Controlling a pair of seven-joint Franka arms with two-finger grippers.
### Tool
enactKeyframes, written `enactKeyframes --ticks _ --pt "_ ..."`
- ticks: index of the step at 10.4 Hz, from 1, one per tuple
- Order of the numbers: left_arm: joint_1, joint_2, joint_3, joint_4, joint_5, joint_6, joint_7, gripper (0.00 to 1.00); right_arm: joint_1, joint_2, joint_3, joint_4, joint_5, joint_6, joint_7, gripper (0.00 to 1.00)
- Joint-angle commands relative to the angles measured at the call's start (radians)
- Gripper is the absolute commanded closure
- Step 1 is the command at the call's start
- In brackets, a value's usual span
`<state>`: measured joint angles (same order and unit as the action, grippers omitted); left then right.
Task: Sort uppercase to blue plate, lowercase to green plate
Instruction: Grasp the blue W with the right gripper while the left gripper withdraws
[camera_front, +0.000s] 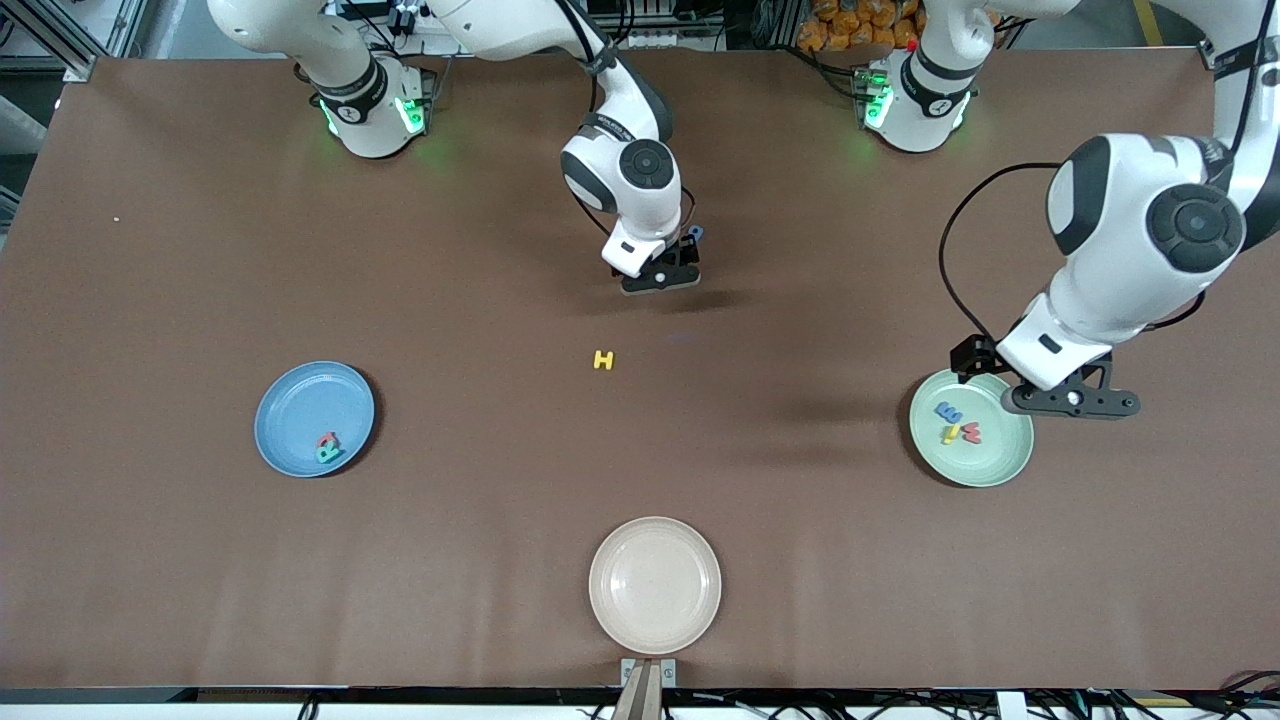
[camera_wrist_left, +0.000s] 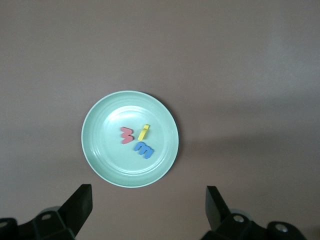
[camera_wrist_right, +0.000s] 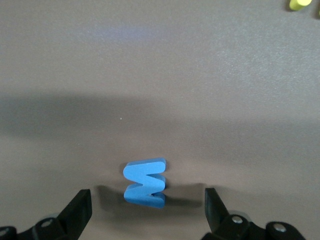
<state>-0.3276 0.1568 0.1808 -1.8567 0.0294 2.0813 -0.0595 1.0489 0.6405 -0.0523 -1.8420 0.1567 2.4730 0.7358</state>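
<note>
blue m (camera_wrist_right: 145, 183) lies on the bench between the right claw's (camera_wrist_right: 145, 210) spread fingers. left claw (camera_wrist_left: 147, 210), also released, hangs over the green plate (camera_front: 1000, 465) holding three letters; yellow h (camera_front: 603, 360) lies mid-bench.

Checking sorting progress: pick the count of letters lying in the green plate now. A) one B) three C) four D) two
B: the green plate holds three letters, the red w, the thin yellow one and the blue E-like one.
</note>
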Motion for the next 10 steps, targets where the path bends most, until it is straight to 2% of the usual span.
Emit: enactKeyframes --ticks 1,5,9,10 --pt "-0.010 -0.078 0.016 0.010 -0.034 -0.027 0.015 0.00 0.005 0.011 -0.006 0.012 0.007 0.003 0.013 0.00" --pt "-0.001 -0.157 0.065 0.024 -0.034 -0.032 0.023 0.00 -0.001 0.019 -0.007 0.020 0.007 0.003 0.013 0.00" --pt "-0.010 -0.192 0.121 0.060 -0.034 -0.102 0.027 0.00 0.005 0.031 -0.018 0.029 0.007 0.004 0.014 0.00" --pt "-0.011 -0.194 0.135 0.062 -0.034 -0.105 0.035 0.00 0.005 0.031 -0.018 0.029 0.007 0.004 0.014 0.52"
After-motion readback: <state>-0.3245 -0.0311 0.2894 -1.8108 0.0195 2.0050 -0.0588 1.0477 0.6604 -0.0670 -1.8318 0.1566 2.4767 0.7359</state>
